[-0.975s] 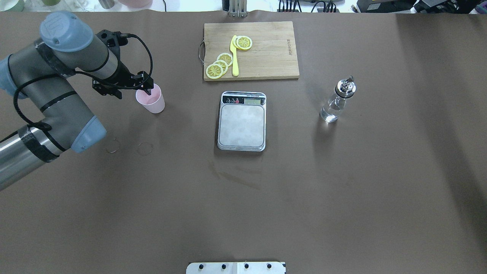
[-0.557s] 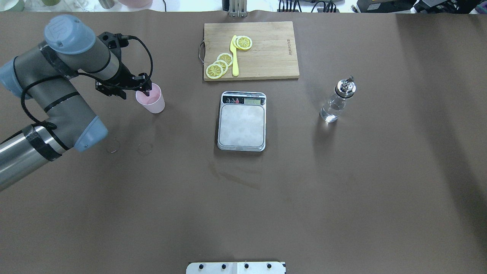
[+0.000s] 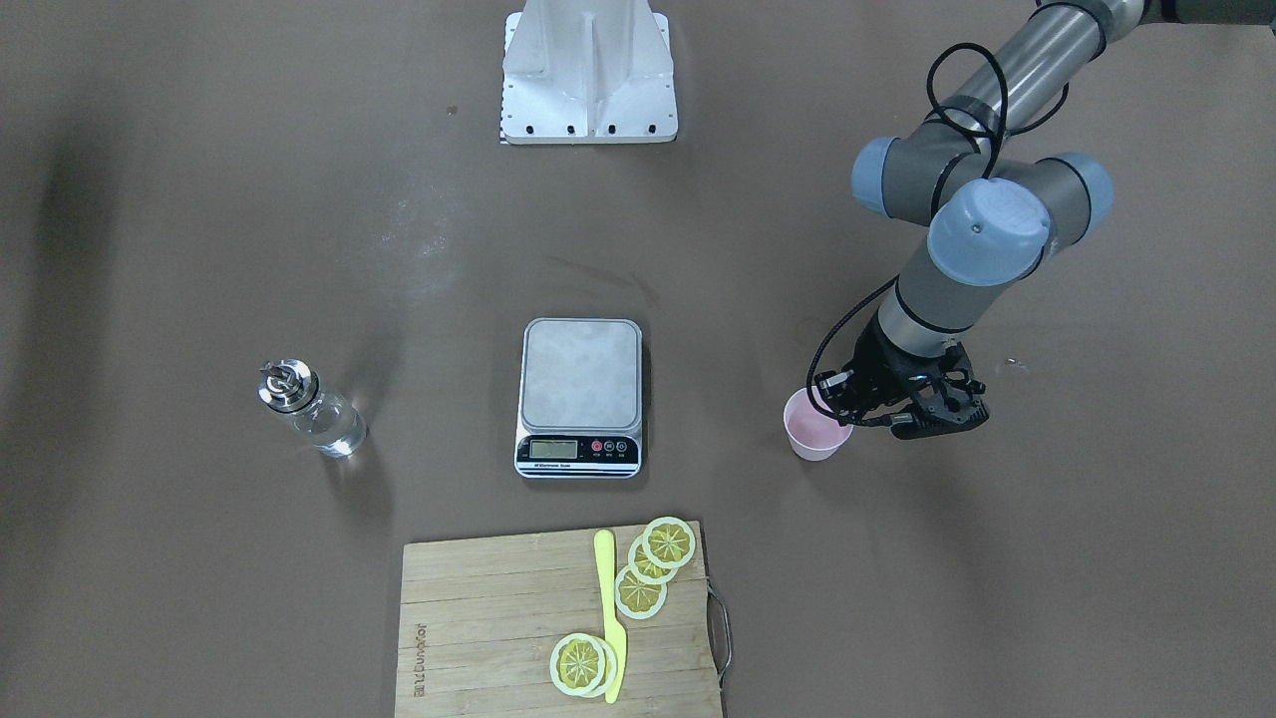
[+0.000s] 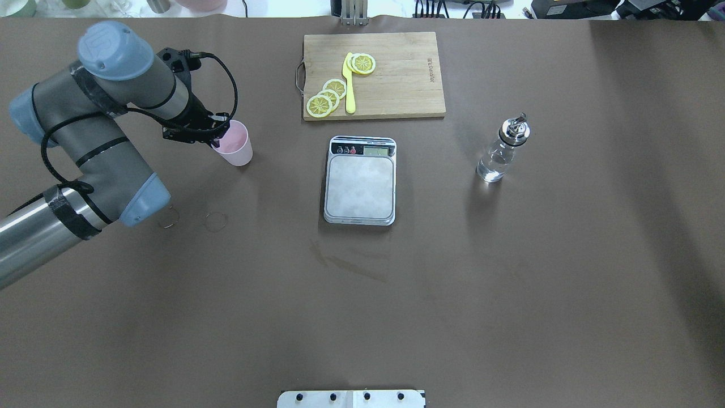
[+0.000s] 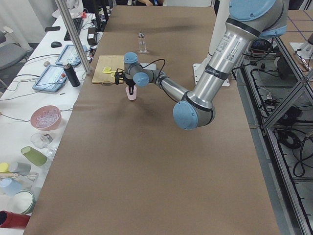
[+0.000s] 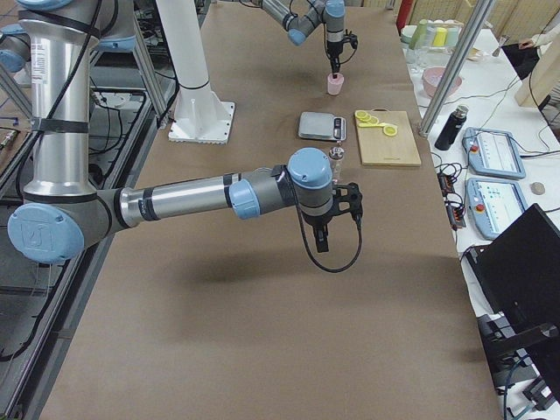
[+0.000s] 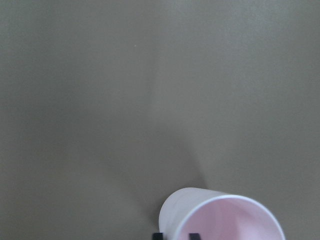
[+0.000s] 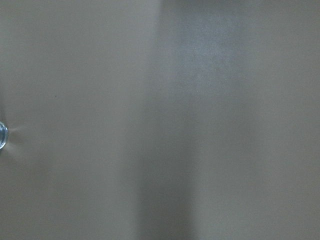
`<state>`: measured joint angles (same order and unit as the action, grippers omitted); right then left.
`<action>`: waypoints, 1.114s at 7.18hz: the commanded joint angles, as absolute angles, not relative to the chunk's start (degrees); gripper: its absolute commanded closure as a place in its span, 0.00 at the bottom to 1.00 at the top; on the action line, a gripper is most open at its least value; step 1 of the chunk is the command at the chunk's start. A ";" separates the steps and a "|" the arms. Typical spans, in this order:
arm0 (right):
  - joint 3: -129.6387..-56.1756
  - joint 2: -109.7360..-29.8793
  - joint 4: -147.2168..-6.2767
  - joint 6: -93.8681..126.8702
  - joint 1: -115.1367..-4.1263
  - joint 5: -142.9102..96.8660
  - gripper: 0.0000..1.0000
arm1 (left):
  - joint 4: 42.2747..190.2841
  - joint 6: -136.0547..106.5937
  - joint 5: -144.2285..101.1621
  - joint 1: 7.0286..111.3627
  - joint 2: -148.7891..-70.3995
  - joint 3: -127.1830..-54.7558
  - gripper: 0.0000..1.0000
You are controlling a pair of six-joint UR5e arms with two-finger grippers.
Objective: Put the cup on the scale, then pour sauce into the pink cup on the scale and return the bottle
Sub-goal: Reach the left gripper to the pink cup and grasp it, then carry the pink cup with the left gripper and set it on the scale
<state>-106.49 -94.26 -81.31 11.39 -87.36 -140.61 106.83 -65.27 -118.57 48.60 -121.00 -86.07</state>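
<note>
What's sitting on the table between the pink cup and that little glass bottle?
The kitchen scale, nothing on its platform, lies between the pink cup and the glass bottle; the overhead view shows it.

**Left arm** [image 4: 102,164]: grey cylindrical joint housings, each closed by pale blue round caps [image 4: 115,50]. The cap face carries an embossed maker's logo and small recessed screws. The lower link is a polished silver tube [image 4: 25,243]. Bands of black tape [image 4: 67,211] wrap the links. A thin black cable [image 4: 234,88] runs along the links and forms a free loop near the wrist. The left pincer [image 4: 218,135] is black, with a black bracket behind it.

**Right arm** [image 6: 184,199]: same finish, with silver tube, grey housings, blue caps and a looping black cable. The right pincer [image 6: 320,243] is black.

**Base pedestal** [image 3: 588,70]: white, with a row of dark bolt holes along its foot plate.
</note>
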 commanded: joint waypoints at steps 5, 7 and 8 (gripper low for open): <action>-113.70 -93.69 -70.37 34.72 -78.02 -135.23 0.00 | 87.28 -77.12 -125.33 51.00 -138.05 -88.51 1.00; -115.13 -92.39 -64.70 38.22 -68.94 -127.64 0.01 | 87.28 -85.22 -121.41 45.47 -144.81 -83.97 1.00; -115.48 -89.50 -64.60 38.23 -68.12 -127.62 0.02 | 87.80 -87.52 -116.85 41.18 -145.28 -82.63 1.00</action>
<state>-114.74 -92.15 -65.74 37.26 -70.66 -129.06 87.44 -83.98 -121.49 45.72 -143.34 -84.75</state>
